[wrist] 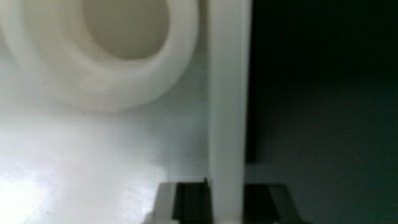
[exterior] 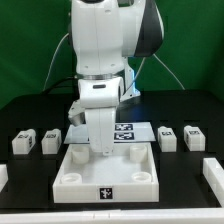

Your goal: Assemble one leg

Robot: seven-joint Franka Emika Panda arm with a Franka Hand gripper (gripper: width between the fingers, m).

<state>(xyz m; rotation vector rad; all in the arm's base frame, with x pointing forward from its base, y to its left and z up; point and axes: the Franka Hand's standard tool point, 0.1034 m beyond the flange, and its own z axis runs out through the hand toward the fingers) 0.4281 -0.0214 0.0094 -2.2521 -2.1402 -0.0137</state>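
1. At the exterior view's left, the outer left leg (exterior: pixel 22 142) and the inner left leg (exterior: pixel 50 140) stand side by side on the black worktop (exterior: pixel 28 200), apart from the tray (exterior: pixel 130 185) and not held
2. In the middle, the gripper (exterior: pixel 100 148) is low at the middle of the tray's back wall. In the wrist view its dark fingertips (wrist: pixel 182 205) lie against both sides of a thin tray wall (wrist: pixel 226 110), beside a round socket (wrist: pixel 89 45), so we judge that it pinches this wall and no leg
3. Behind the tray lies the marker board (exterior: pixel 135 130), partly hidden by the arm
4. At the right, the inner right leg (exterior: pixel 167 137) and the outer right leg (exterior: pixel 194 135) also stand free
5. We judge that the step in hand is the placing of the tray, and no leg is mounted yet. The next move calls for dragging the tray to the right by the wall, letting go of it, rising clear of it, and then taking one leg squarely for a corner socket
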